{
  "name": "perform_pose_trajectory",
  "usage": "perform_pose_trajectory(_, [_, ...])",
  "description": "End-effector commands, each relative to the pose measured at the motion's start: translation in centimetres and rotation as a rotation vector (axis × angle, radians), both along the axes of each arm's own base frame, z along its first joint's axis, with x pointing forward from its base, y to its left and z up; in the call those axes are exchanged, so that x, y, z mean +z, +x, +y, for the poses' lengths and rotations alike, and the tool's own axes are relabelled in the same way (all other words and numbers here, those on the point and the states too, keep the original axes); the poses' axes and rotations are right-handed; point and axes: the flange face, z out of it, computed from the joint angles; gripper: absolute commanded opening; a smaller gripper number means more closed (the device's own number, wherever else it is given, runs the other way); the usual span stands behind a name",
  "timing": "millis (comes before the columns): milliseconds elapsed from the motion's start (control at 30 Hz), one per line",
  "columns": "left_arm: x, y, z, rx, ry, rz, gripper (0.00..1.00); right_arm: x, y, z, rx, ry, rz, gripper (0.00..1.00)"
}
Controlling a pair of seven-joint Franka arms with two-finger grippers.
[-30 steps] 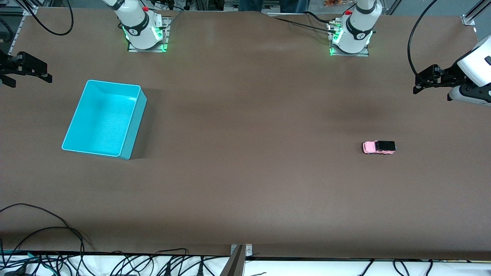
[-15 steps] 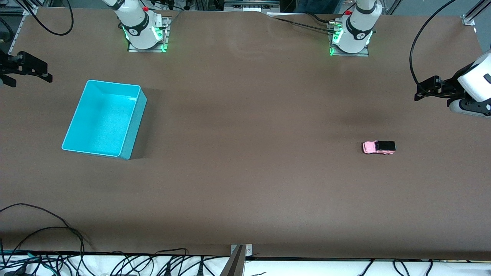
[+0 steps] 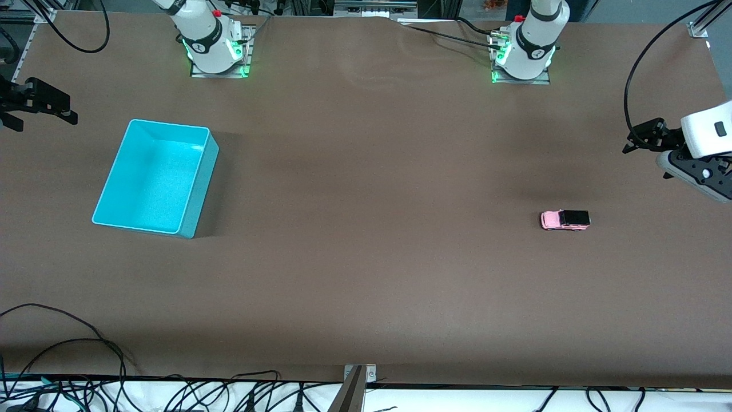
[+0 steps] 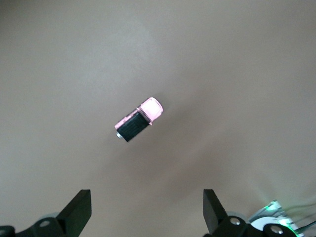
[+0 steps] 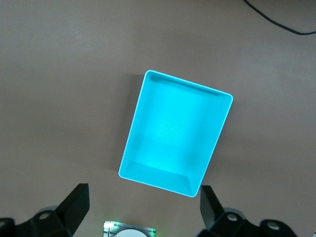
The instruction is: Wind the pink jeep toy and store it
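The pink jeep toy (image 3: 565,220) stands on its wheels on the brown table toward the left arm's end; its black rear roof (image 4: 132,128) shows in the left wrist view. My left gripper (image 4: 146,195) hangs high in the air, open, with nothing between its fingers and the jeep (image 4: 139,120) well below it. The left arm's wrist (image 3: 706,137) shows at the table's edge. The turquoise bin (image 3: 155,177) sits toward the right arm's end and holds nothing. My right gripper (image 5: 144,190) waits open, high up beside the bin (image 5: 175,133).
The two arm bases (image 3: 216,43) (image 3: 523,48) stand along the table's back edge. Black cables (image 3: 68,343) lie by the edge nearest the front camera and a loose cable (image 3: 629,86) hangs near the left arm.
The left arm's wrist has swung down and turned, drawing closer to the jeep's part of the table. The right arm, the jeep and the bin have not moved.
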Motion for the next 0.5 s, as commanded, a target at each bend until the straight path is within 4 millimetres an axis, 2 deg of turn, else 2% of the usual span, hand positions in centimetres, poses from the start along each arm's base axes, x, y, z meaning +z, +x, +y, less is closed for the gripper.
perform_pose_trajectory(0, [-2.2,1.6,1.0,-0.211,-0.002,0.007,1.0,0.5,0.1,0.3,-0.008,0.015,-0.008,1.0])
perform_pose_trajectory(234, [-6.3,2.4,1.2,-0.419,-0.012,-0.02,1.0,0.4,0.0,0.3,-0.008,0.015,0.0,1.0])
perform_pose_trajectory(267, [-7.4,2.4,1.2,-0.45,-0.017,-0.017,1.0,0.4,0.0,0.3,-0.008,0.015,0.0,1.0])
perform_pose_trajectory(300, [-10.8,1.8,2.3,-0.526,-0.026,-0.032,1.0,0.4,0.0,0.3,-0.008,0.015,0.0,1.0])
perform_pose_trajectory(467, [-13.5,1.3,2.5,-0.597,-0.032,-0.046,1.0,0.4,0.0,0.6,-0.003,0.015,0.0,1.0])
